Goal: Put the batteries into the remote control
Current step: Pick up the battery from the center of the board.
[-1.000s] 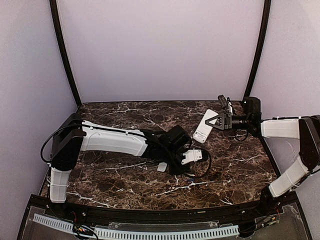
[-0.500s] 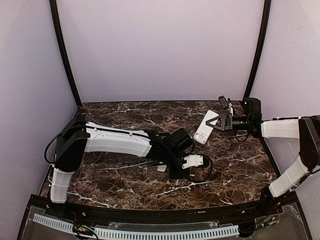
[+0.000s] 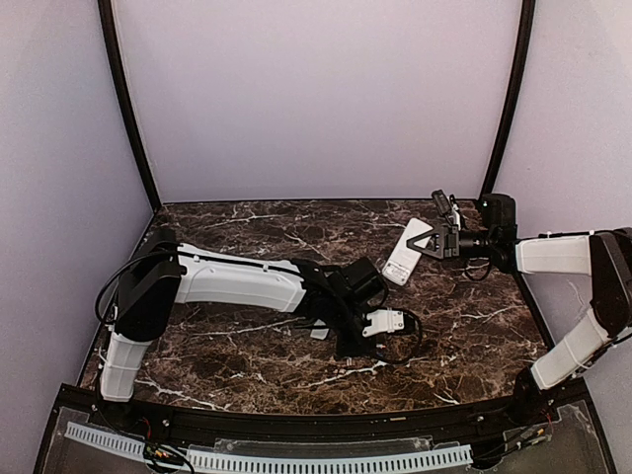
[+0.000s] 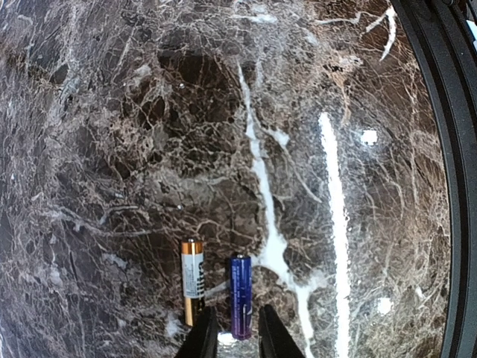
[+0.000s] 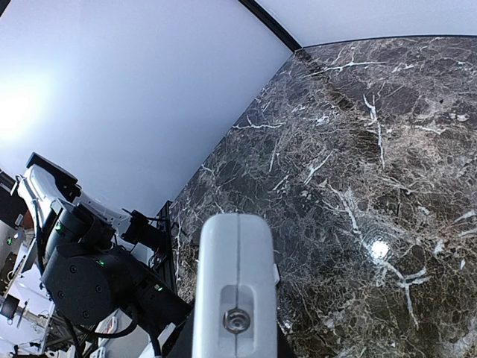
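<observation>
The right gripper is clamped on one end of the remote control, which slants away from it toward the middle of the marble table. This looks like a way to steady the handset so the other arm can feed cells into it. Whether its low end rests on the stone I cannot tell. In the right wrist view the white body fills the gap between the jaws. The left gripper is down low near the table's middle, well apart from the remote, and seems set for a pick. Its jaws stand narrowly apart, holding nothing, and straddle the near end of the blue battery with a sliver of stone showing on either side. The gold-and-white battery lies parallel just beside it, outside the jaws. A small white cover piece lies by the left wrist
</observation>
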Robot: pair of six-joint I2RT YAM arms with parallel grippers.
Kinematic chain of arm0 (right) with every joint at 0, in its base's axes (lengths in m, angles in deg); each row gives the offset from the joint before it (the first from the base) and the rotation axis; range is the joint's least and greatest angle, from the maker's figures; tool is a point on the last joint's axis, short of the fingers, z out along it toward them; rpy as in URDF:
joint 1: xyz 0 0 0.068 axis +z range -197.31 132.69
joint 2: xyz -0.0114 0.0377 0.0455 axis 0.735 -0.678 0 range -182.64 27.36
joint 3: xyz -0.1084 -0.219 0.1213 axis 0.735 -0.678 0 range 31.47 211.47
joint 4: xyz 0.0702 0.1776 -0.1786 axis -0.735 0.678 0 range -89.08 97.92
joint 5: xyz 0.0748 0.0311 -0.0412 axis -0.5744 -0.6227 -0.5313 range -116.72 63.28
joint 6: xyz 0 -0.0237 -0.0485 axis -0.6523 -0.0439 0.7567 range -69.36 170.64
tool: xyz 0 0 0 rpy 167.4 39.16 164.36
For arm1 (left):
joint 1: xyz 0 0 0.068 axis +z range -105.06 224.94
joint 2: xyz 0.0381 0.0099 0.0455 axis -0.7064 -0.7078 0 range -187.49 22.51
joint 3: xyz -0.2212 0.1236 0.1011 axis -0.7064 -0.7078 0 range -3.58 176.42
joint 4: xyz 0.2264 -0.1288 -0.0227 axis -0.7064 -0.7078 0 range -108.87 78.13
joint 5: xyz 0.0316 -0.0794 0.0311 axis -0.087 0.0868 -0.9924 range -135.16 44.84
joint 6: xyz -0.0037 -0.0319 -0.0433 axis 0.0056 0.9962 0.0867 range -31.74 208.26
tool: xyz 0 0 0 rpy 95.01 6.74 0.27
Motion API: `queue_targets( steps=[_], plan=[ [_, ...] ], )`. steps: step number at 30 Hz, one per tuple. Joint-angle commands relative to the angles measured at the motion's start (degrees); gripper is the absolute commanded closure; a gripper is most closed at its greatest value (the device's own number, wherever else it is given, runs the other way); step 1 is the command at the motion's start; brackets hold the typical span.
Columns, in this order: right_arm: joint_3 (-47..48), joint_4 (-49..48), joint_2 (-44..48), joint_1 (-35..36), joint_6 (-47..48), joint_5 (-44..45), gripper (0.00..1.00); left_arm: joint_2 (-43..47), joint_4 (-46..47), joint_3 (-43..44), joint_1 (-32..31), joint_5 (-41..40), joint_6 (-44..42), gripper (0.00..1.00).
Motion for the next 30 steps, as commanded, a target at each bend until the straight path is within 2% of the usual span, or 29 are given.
queue_targets(
  steps=[1, 19, 30],
  plan=[
    [-0.5, -2.4, 0.3, -0.4, 0.0, -0.9, 1.00, -0.8, -1.8, 1.7, -0.3, 1.0, -0.8, 0.80],
    [-0.7, -3.3, 0.0, -0.7, -0.5, -1.2, 1.00, -3.4, -4.8, 3.2, -1.1, -0.1, -2.3, 0.85],
    [-1.0, -4.0, -0.2, -0.9, -0.9, -1.4, 1.00, -3.4, -9.7, 3.4, -3.2, -3.9, -4.2, 0.94]
  ],
)
